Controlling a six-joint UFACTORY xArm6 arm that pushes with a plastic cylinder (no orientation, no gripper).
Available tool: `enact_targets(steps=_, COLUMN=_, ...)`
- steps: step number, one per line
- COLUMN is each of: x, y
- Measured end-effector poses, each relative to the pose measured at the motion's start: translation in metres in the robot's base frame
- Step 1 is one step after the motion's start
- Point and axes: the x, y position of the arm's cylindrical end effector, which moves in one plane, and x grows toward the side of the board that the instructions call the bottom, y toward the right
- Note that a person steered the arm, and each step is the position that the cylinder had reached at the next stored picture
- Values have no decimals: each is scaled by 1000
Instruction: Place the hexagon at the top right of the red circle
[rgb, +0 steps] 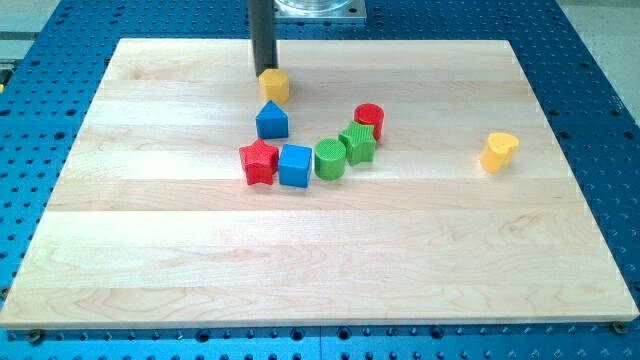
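hexagon (274, 85), yellow, sat near the bench's (150, 250) top, up-left of the red circle (369, 120). my tip (263, 72) stood upright, touching the hexagon's upper-left edge. the rod had no tool to open or close.

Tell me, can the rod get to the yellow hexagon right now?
Probably yes. My tip is already right at the yellow hexagon, just above it and a little to the view's left, with nothing between them. The blue house block sits below the hexagon, out of the way.
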Motion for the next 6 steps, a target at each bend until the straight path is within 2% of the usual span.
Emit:
enact_targets(steps=1, x=12, y=-30)
enact_targets(steps=3, x=18, y=-41)
enact_targets(steps=4, x=44, y=31)
enact_targets(steps=6, x=32, y=52)
